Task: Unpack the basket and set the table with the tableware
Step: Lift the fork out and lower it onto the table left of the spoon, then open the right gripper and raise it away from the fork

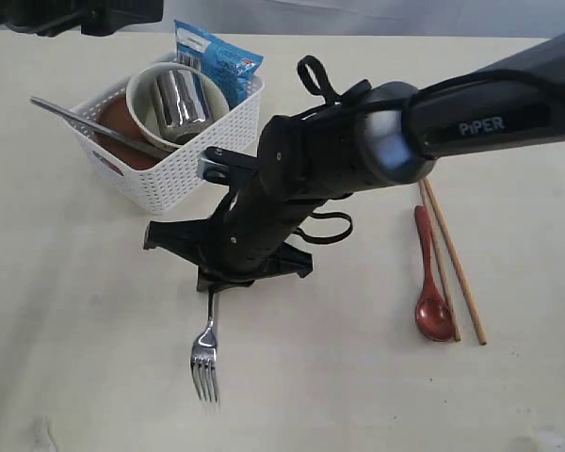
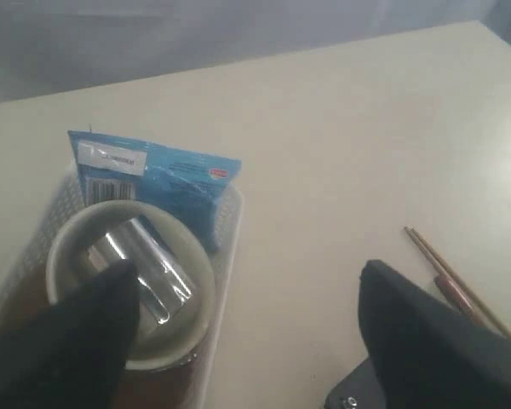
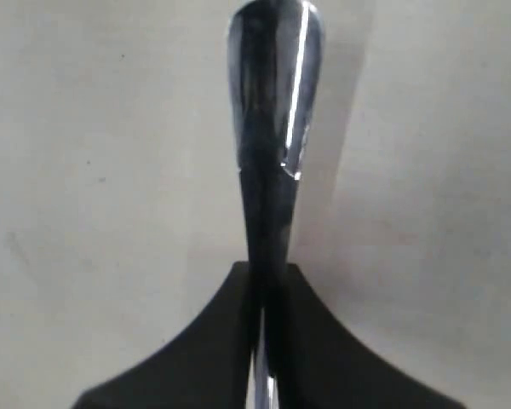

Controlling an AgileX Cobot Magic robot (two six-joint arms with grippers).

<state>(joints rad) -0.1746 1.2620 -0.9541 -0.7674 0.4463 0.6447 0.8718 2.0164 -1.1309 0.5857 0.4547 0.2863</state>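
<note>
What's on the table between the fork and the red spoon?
Nothing: the exterior view shows bare table between the fork and the red spoon.

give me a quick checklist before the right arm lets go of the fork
1. right gripper shut on the fork handle: ok
2. fork resting fully on the table: not ok, the gripper holds the handle end up
3. fork apart from the spoon and chopsticks: ok
4. left gripper open above the basket: ok
5. basket unpacked: not ok, the bowl with the cup in it is inside
</note>
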